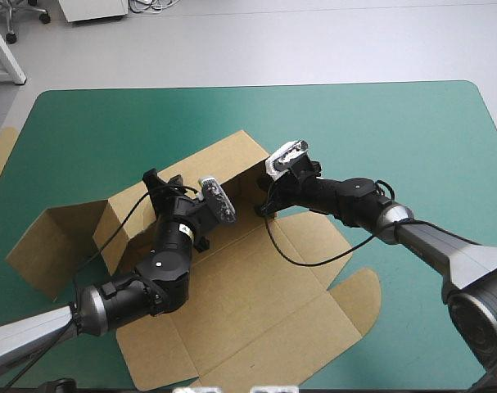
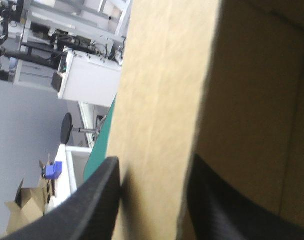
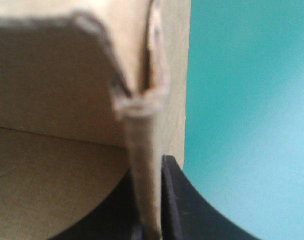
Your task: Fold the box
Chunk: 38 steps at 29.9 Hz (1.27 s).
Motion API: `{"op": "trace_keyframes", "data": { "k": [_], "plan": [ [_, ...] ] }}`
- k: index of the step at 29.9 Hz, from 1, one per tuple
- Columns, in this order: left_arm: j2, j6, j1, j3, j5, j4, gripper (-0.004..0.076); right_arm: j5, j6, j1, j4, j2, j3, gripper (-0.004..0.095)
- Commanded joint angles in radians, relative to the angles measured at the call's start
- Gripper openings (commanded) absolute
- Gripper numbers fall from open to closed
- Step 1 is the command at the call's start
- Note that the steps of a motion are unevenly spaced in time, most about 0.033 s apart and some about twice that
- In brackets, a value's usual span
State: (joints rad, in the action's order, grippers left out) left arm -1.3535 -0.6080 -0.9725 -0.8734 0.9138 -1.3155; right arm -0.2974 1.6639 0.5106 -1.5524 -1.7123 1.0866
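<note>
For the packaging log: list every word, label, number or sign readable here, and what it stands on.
No words can be read; a small warning-triangle sign is on the left arm's wrist.
The box is plain brown board in every view.
The teal-green cover is unmarked.
The left gripper and right gripper, both at box walls, show no label.

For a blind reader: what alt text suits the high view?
Two robot arms are at the raised far wall of a partly folded brown box on a teal-green table: the left gripper open around it partway along, the right gripper gripping its right end. The rest lies flat toward the near edge.
</note>
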Motion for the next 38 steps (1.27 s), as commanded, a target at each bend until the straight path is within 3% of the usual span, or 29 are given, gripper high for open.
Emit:
{"op": "trace_keyframes", "data": {
  "k": [1, 10, 16, 19, 21, 23, 24, 28, 33, 38],
  "plan": [
    [0.035, -0.012, -0.030, -0.035, 0.025, -0.027, 0.0428, -0.087, -0.008, 0.014, -0.015, 0.037, 0.023, 0.0001],
    [0.067, -0.021, -0.175, -0.046, 0.099, -0.037, 0.0430, -0.075, -0.013, 0.014, -0.015, 0.037, 0.023, 0.0001],
    [0.083, -0.054, -0.323, -0.100, 0.247, -0.141, 0.0427, -0.066, -0.019, 0.014, -0.013, 0.037, 0.023, 0.0001],
    [0.083, -0.054, -0.343, -0.171, 0.332, -0.147, 0.0338, -0.064, -0.037, 0.010, -0.006, 0.037, 0.023, 0.0001],
    [0.089, -0.054, -0.345, -0.230, 0.367, -0.149, 0.0193, -0.064, -0.049, 0.010, 0.015, 0.037, 0.023, 0.0001],
    [0.105, -0.054, -0.345, -0.278, 0.355, -0.143, 0.0033, -0.064, -0.063, 0.010, 0.026, 0.037, 0.021, 0.0001],
    [0.117, -0.054, -0.343, -0.298, 0.338, -0.126, -0.0006, -0.059, -0.075, 0.010, 0.038, 0.037, 0.021, 0.0001],
    [0.179, -0.056, -0.330, -0.324, 0.298, -0.095, -0.0002, -0.008, -0.180, 0.010, 0.135, 0.037, 0.021, 0.0001],
    [0.260, -0.045, -0.159, -0.324, 0.294, -0.029, -0.0002, 0.006, -0.338, -0.027, 0.264, 0.039, 0.024, 0.0001],
    [0.333, 0.006, 0.072, -0.324, 0.141, 0.106, -0.0002, -0.001, -0.491, -0.102, 0.412, 0.071, 0.041, 0.0001]
  ]
}}
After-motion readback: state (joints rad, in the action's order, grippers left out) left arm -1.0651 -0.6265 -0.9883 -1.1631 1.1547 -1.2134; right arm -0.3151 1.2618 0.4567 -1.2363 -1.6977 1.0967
